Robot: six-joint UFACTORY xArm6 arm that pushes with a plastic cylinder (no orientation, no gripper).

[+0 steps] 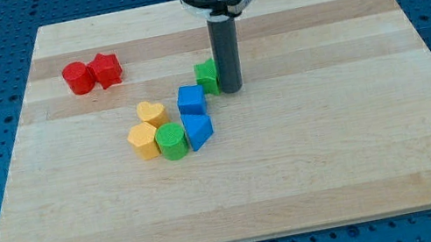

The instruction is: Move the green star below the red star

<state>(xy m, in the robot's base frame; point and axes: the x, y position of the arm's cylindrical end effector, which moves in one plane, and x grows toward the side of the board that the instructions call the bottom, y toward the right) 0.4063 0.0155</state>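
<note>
Pincer: the arm carries none; it ends in a straight dark rod, so nothing opens, closes or grips
My tip: down on the pale wooden bench, touching the right side of the green star-shaped block
Green star-shaped block: just left of my tip, partly hidden by the rod, above the blue cube
Red star-shaped block: far left, touching a red cylinder on its left; well apart from the green star
Middle cluster: yellow heart block, yellow hexagonal block, green cylinder and blue wedge-like block, packed close below the blue cube
Bench right half: only wood shows
</note>
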